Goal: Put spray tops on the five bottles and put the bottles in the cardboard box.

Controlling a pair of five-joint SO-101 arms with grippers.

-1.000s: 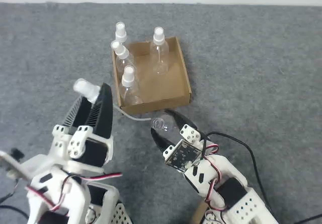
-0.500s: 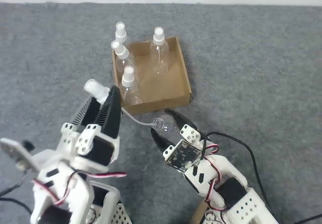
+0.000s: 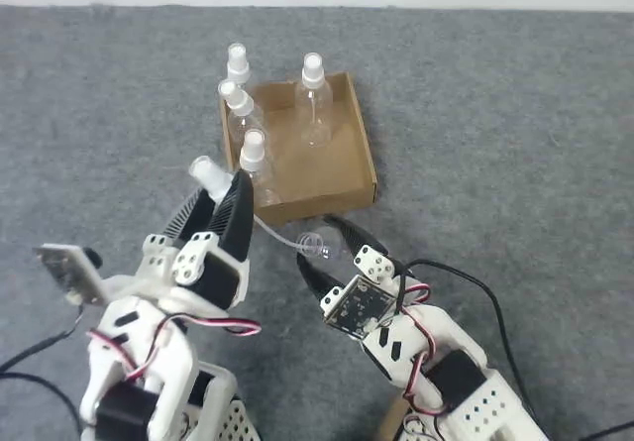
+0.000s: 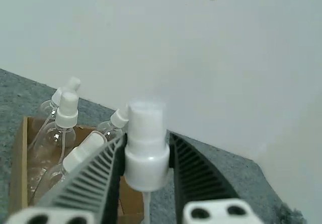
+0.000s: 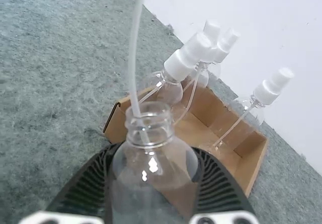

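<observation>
My left gripper is shut on a white spray top, held just in front of the cardboard box. In the left wrist view the spray top sits clamped between the black fingers. Its thin tube runs down to a clear uncapped bottle, which my right gripper holds shut around its body. Seen from the right wrist, the tube enters the bottle's open neck.
Several capped bottles stand in the box, most along its left wall. Grey carpet surrounds the box. A black cable loops beside the right arm's base.
The left arm has swung toward the box and the right arm's bottle, carrying the spray top. The tube's end has come from beside the bottle to its mouth. The right arm kept still.
</observation>
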